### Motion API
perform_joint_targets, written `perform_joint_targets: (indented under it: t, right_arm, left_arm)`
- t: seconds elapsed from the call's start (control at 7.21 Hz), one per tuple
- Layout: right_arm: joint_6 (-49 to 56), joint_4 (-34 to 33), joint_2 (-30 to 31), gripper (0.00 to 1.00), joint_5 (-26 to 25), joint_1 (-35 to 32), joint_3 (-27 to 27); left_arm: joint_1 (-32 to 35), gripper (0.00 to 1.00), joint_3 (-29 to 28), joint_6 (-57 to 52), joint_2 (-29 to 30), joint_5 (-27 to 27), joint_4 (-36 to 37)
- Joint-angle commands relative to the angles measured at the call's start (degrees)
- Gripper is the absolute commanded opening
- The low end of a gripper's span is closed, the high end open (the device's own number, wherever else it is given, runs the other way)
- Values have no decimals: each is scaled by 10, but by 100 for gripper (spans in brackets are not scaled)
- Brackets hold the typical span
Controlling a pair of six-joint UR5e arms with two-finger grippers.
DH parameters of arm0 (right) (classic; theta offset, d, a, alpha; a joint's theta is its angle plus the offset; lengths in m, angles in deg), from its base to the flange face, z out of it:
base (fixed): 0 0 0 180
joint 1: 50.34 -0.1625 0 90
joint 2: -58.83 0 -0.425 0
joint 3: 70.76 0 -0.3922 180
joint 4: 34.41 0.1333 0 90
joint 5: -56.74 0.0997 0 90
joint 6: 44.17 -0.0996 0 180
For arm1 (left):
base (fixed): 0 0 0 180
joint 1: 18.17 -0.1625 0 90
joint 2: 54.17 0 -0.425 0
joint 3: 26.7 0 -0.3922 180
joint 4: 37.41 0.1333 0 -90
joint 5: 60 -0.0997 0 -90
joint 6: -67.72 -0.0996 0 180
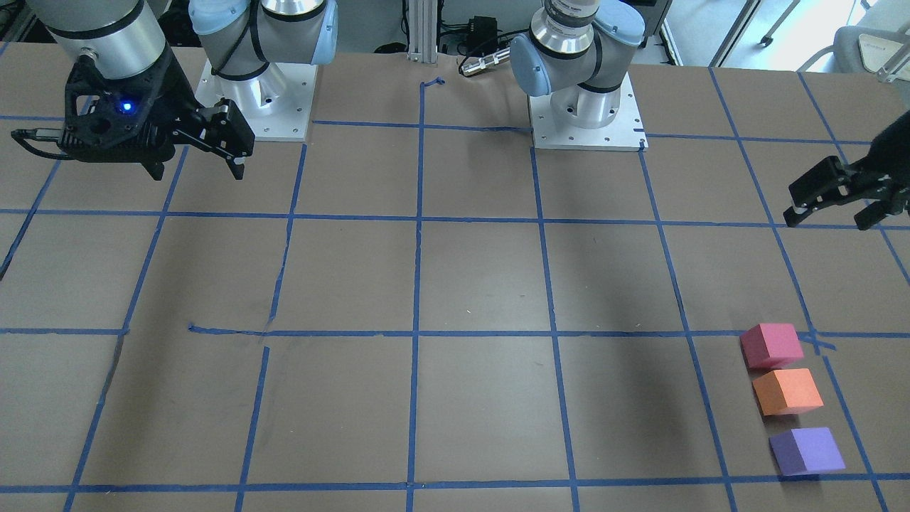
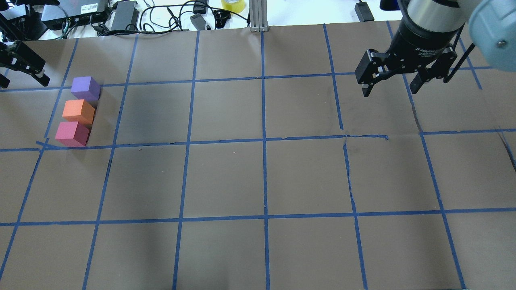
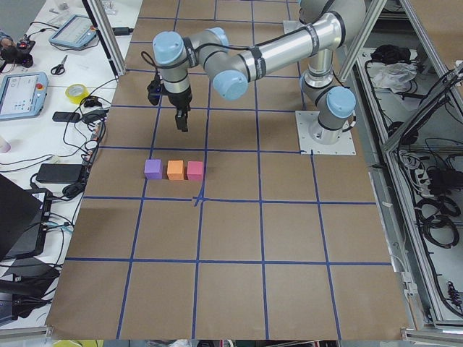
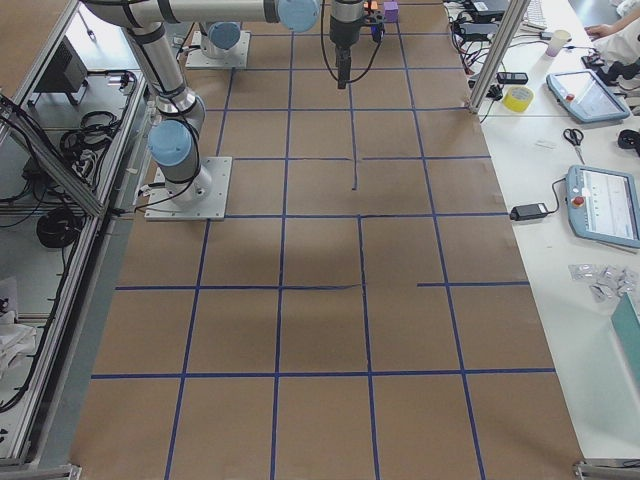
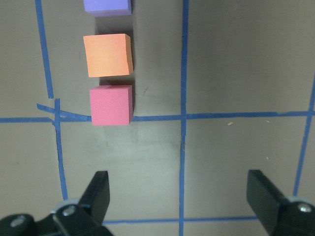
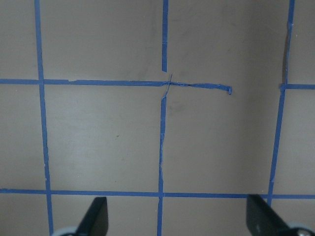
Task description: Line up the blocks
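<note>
Three small cubes lie in a short row on the brown table (image 2: 258, 177), at its far left in the overhead view: purple (image 2: 85, 88), orange (image 2: 78, 111), pinkish-red (image 2: 71, 133). The orange and pinkish-red ones nearly touch; a small gap separates the purple one. They also show in the front view: pinkish-red (image 1: 771, 345), orange (image 1: 787, 391), purple (image 1: 807, 450). In the left wrist view they are pinkish-red (image 5: 111, 104), orange and purple, the last partly cut off. My left gripper (image 2: 22, 82) (image 5: 179, 196) is open and empty, above the table, apart from the row. My right gripper (image 2: 389, 91) (image 6: 177, 216) is open and empty over the far right.
Blue tape lines (image 2: 264, 139) mark a grid on the table. Both arm bases (image 1: 586, 121) (image 1: 256, 99) stand at the robot's edge. Cables, power bricks and a yellow tape roll (image 2: 233, 5) lie beyond the far edge, beside a metal post (image 2: 258, 16).
</note>
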Motion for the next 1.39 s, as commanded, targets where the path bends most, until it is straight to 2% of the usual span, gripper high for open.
perform_joint_targets:
  t: [0.0, 0.14, 0.28, 0.55, 0.83, 1.11, 1.25]
  right_arm:
    - [1, 2, 0, 100, -1, 0, 0]
    - [0, 1, -1, 100, -1, 0, 0]
    - [0, 1, 0, 100, -1, 0, 0]
    - [-3, 1, 0, 100, -1, 0, 0]
    - [-3, 1, 0, 100, -2, 0, -4]
    - [-8, 1, -1, 100, -3, 0, -5]
    - [-7, 1, -1, 100, -3, 0, -5]
  left_arm:
    - [79, 100, -9, 92, -14, 4, -1]
    - [148, 100, -17, 214, -7, 3, 5]
    - [210, 100, -6, 297, 2, 3, 46]
    - [286, 100, 15, 321, 7, -4, 124]
    - [286, 100, 25, 315, -11, -1, 124]
    - [285, 100, 32, 315, -50, -6, 48]
    - [286, 100, 35, 317, -57, -5, 38]
